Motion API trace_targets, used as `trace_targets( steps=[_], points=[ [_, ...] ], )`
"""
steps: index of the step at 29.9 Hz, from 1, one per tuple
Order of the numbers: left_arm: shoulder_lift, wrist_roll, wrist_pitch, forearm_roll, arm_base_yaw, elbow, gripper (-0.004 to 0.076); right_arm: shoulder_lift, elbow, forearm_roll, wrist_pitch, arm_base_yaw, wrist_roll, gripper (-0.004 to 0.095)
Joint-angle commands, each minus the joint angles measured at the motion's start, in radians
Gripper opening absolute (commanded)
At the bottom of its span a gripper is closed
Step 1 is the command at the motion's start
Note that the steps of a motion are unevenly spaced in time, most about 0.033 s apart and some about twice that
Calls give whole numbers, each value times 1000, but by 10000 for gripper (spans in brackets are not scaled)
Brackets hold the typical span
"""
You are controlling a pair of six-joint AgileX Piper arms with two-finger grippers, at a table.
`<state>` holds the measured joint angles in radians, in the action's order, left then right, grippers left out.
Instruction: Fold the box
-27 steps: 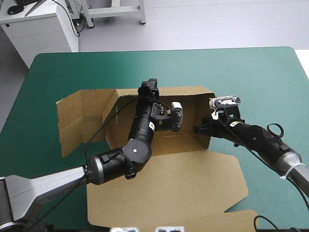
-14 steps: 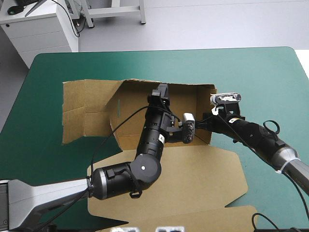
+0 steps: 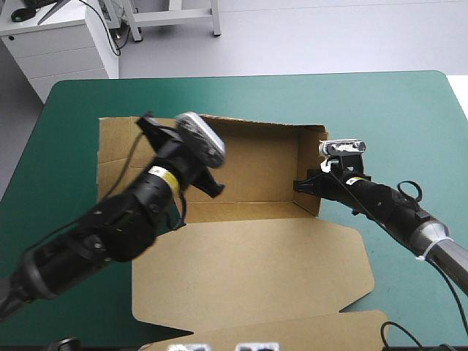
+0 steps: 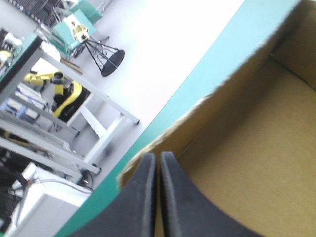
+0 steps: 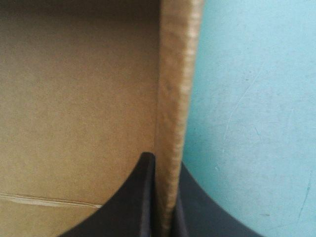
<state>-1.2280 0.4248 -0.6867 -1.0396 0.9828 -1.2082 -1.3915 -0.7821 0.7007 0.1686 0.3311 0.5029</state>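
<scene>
The brown box (image 3: 248, 248) lies mid-table with its back wall and right wall raised and its wide lid flat toward the near edge. My right gripper (image 3: 301, 184) is shut on the right wall. In the right wrist view that wall's edge (image 5: 175, 74) stands between the black fingers of the right gripper (image 5: 164, 160). My left gripper (image 3: 146, 124) is blurred over the box's far left part. In the left wrist view the left gripper (image 4: 158, 155) is shut, its tip at the top edge of a raised wall (image 4: 247, 148), with nothing seen between the fingers.
The box's left panel (image 3: 121, 168) reaches toward the table's left side. Bare teal-green cover (image 3: 409, 110) lies to the right of the box and beyond it, and a strip (image 3: 66, 131) runs along the left.
My left arm has swung out of the box's middle, up and to the left, and its fingers have closed. The left panel has squared up. The right gripper has kept its hold.
</scene>
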Motion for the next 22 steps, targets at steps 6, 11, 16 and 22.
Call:
trace_targets(
  steps=[6,11,16,22],
  points=[
    [232,-259,140,543,-424,-36,5,-10,7,-41,77,-4,-5,-17],
    [312,-378,136,908,-688,-14,13,-10,7,-41,77,-4,-9,-17],
    [366,-591,144,1259,-927,48,17,-10,3,-41,106,-26,-37,-17],
    [374,-851,80,1673,-1140,171,17,-10,-66,-125,248,-104,-112,-17]
  ],
)
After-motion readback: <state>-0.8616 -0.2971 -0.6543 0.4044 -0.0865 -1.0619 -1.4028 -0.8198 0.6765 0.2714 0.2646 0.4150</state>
